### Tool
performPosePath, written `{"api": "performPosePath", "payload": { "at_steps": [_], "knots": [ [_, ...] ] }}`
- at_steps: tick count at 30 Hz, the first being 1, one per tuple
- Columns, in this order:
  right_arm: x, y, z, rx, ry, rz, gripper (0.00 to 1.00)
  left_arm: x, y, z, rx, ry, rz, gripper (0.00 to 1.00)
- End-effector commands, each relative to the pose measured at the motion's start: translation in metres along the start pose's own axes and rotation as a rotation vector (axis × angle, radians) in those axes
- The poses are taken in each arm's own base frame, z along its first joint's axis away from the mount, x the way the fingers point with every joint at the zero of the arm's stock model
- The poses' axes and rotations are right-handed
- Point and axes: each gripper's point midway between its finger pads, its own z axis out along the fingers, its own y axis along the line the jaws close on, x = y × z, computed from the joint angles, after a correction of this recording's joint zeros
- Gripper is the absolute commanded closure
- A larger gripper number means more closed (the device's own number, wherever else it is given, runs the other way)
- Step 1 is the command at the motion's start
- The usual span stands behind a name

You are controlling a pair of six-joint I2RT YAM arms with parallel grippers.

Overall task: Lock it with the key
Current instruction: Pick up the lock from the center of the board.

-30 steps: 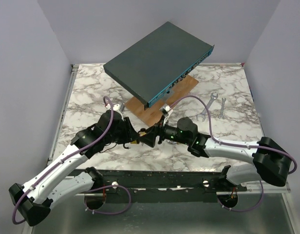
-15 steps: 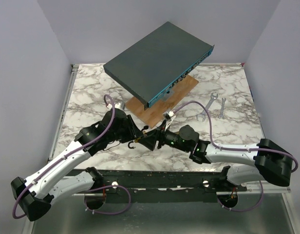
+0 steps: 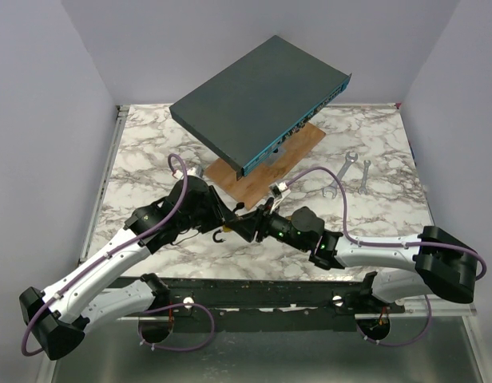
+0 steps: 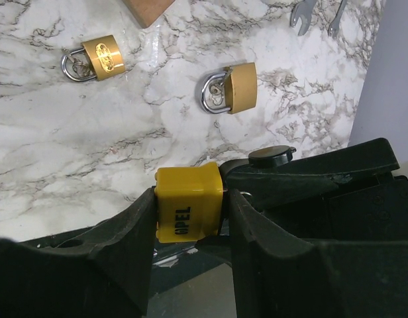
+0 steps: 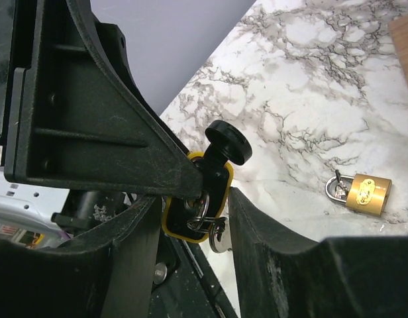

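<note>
A yellow padlock marked OPEL [image 4: 189, 202] is clamped between the fingers of my left gripper [image 4: 189, 213], held above the table's near edge. In the top view the left gripper [image 3: 222, 223] and right gripper [image 3: 244, 227] meet tip to tip. In the right wrist view the padlock's black underside [image 5: 216, 180] faces me, with a key ring and a silver key [image 5: 218, 240] hanging from it. My right gripper [image 5: 191, 228] is open, one finger on each side of the key and padlock base. A black round cap [image 5: 227, 141] sticks out of the padlock.
Two brass padlocks [image 4: 101, 56] [image 4: 237, 88] lie on the marble table [image 3: 150, 159]. A dark grey flat box [image 3: 258, 100] rests tilted on a wooden board [image 3: 298, 148] at the back. Two wrenches [image 3: 339, 174] [image 3: 364, 175] lie at the right.
My right gripper has closed partway around the padlock's underside. My left gripper has shifted slightly right, still holding the padlock.
</note>
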Motion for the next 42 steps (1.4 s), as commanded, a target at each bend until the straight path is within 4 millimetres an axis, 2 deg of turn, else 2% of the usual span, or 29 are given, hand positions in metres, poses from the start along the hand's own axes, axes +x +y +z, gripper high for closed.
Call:
{"api": "performPosePath", "payload": {
  "at_steps": [1, 10, 15, 17, 21, 22, 24, 25, 30, 32, 37, 42],
  "knots": [
    [-0.01, 0.005, 0.005, 0.003, -0.048, 0.022, 0.55, -0.006, -0.023, -0.008, 0.077, -0.018, -0.03, 1.0],
    [-0.001, 0.003, 0.011, 0.025, -0.027, 0.034, 0.47, -0.001, -0.028, -0.008, 0.083, -0.001, -0.03, 1.0],
    [-0.006, 0.001, 0.007, 0.045, -0.05, 0.041, 0.51, 0.001, -0.026, -0.008, 0.08, 0.004, -0.028, 1.0],
    [-0.01, 0.001, 0.005, 0.049, -0.065, 0.044, 0.57, 0.002, -0.025, -0.009, 0.08, 0.006, -0.026, 1.0],
    [-0.014, 0.004, 0.004, 0.049, -0.068, 0.05, 0.95, 0.004, -0.025, -0.01, 0.088, 0.007, -0.008, 1.0],
    [-0.015, 0.004, 0.004, 0.048, -0.067, 0.053, 0.99, 0.008, -0.027, -0.012, 0.1, 0.026, 0.004, 1.0],
    [-0.017, 0.008, 0.002, 0.039, -0.071, 0.063, 0.99, 0.009, -0.028, -0.015, 0.115, 0.031, 0.025, 1.0],
    [-0.019, 0.009, 0.001, 0.035, -0.075, 0.068, 0.99, 0.009, -0.029, -0.017, 0.121, 0.029, 0.035, 0.97],
    [-0.031, 0.018, -0.008, 0.018, -0.089, 0.081, 0.99, 0.006, -0.032, -0.03, 0.162, 0.006, 0.095, 0.56],
    [-0.035, 0.02, -0.013, 0.018, -0.095, 0.087, 0.99, 0.005, -0.034, -0.036, 0.179, 0.001, 0.13, 0.46],
    [-0.043, 0.023, -0.029, 0.027, -0.091, 0.093, 0.99, -0.002, -0.047, -0.06, 0.269, -0.042, 0.279, 0.32],
    [-0.059, 0.032, -0.048, 0.024, -0.097, 0.096, 0.99, -0.006, -0.068, -0.096, 0.44, -0.113, 0.491, 0.31]
  ]
}}
